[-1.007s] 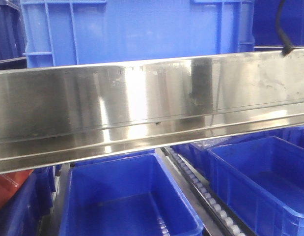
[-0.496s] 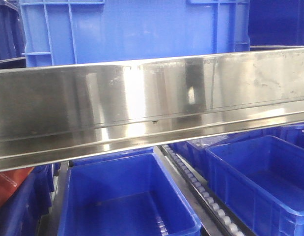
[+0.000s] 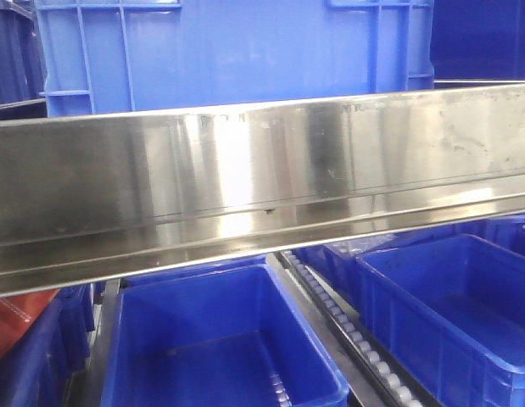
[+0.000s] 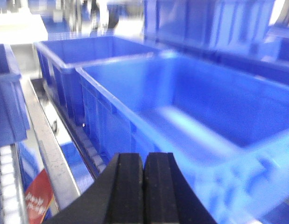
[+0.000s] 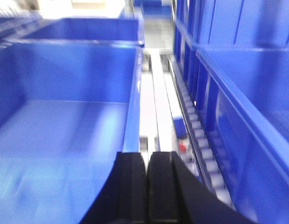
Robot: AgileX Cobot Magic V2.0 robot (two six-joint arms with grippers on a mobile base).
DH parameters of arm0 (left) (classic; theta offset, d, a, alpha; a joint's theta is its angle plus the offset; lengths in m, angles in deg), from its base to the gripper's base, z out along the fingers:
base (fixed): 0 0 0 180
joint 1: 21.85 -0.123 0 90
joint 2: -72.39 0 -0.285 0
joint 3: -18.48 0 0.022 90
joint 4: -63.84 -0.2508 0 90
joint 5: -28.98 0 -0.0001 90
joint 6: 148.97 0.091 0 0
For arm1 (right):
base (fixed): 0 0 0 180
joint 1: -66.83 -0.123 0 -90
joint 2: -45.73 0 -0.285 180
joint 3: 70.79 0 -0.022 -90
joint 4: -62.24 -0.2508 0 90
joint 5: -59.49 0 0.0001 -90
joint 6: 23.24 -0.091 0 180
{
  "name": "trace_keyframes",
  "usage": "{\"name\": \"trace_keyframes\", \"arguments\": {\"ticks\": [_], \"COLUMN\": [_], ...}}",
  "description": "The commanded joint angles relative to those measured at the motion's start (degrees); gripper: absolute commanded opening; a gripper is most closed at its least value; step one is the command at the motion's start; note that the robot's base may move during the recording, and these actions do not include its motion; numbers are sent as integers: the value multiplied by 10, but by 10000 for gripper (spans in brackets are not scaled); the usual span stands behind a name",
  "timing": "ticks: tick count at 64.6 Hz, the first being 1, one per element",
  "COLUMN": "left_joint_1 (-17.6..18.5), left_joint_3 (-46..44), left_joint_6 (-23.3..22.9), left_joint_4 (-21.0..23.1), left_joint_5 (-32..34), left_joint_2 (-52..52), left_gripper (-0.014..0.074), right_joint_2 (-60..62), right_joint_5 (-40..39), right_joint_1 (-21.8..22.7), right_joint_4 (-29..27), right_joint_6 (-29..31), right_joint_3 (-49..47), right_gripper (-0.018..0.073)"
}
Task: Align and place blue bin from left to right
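Front view: wide stainless steel rail point(image 3: 262, 182) crosses the whole frame, tilted slightly up toward 3 o'clock. Above it at 12 o'clock, the ribbed wall of a light blue crate point(image 3: 237, 51). Below the rail, blue bin point(image 3: 220, 343) at 6 o'clock, open and upright, rim clear on its near and right edges. A second blue bin point(image 3: 453, 309) sits at 4 o'clock; a roller track point(image 3: 351, 335) runs in the gap between the 2, so they stay apart. Red object point(image 3: 16, 322) at 8 o'clock, partly hidden.

Left wrist view: left gripper point(image 4: 143, 186) at 6 o'clock, black pads pressed together, nothing between them. It hangs over the near rim of a blue bin point(image 4: 195, 112), blurred. Another bin sits behind at 11 o'clock, rims just beside each other. Metal rail and rollers at 8 o'clock.

Right wrist view: right gripper point(image 5: 146, 186) at 6 o'clock, pads pressed together, holding nothing. Bin at 9 o'clock, bin wall at 3 o'clock, open roller lane point(image 5: 200, 149) between them. View blurred.
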Motion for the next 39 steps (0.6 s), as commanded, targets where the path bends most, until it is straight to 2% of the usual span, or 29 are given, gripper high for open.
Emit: {"name": "trace_keyframes", "arguments": {"ticks": [1, 20, 39], "left_joint_1": [2, 2, 2], "left_joint_3": [35, 143, 182], "left_joint_6": [-1, -1, -1], "left_joint_4": [3, 3, 3], "left_joint_5": [19, 57, 56], "left_joint_2": [-47, -188, -253], "left_gripper": [-110, -110, -110], "right_joint_2": [68, 278, 416], "right_joint_5": [-41, -82, -83], "right_joint_1": [3, 2, 2], "right_joint_4": [8, 8, 8], "right_joint_6": [3, 3, 3], "right_joint_3": [61, 249, 325], "right_gripper": [-162, -162, -162]}}
